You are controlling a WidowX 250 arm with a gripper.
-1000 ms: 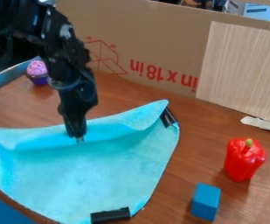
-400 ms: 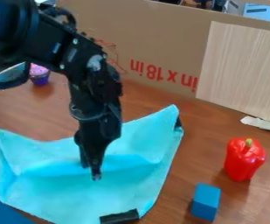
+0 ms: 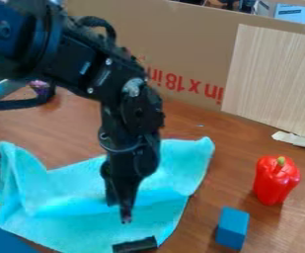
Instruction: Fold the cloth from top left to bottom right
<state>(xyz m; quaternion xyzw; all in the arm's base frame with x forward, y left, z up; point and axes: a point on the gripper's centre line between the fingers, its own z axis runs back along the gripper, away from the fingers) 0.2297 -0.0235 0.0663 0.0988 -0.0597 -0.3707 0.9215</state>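
Observation:
My gripper (image 3: 123, 213) hangs down over the lower middle of the light blue cloth (image 3: 82, 234), with its tips at a raised fold that runs across the cloth. Whether the cloth is pinched between them I cannot tell. The cloth's upper edge is pulled down in the middle, while its upper left and upper right parts stand up in folds. Black strips mark the left side and the bottom corner. Part of the cloth is hidden behind the gripper.
A blue block (image 3: 232, 228) and a red toy pepper (image 3: 275, 181) stand right of the cloth. Behind the arm is a purple cupcake toy (image 3: 41, 88), partly hidden. A cardboard wall (image 3: 187, 49) and a wood-grain panel (image 3: 273, 79) close off the back.
The gripper has moved down and to the right across the cloth. The cloth's upper edge has come down with it, the side folds have bunched, and the right black strip is no longer visible.

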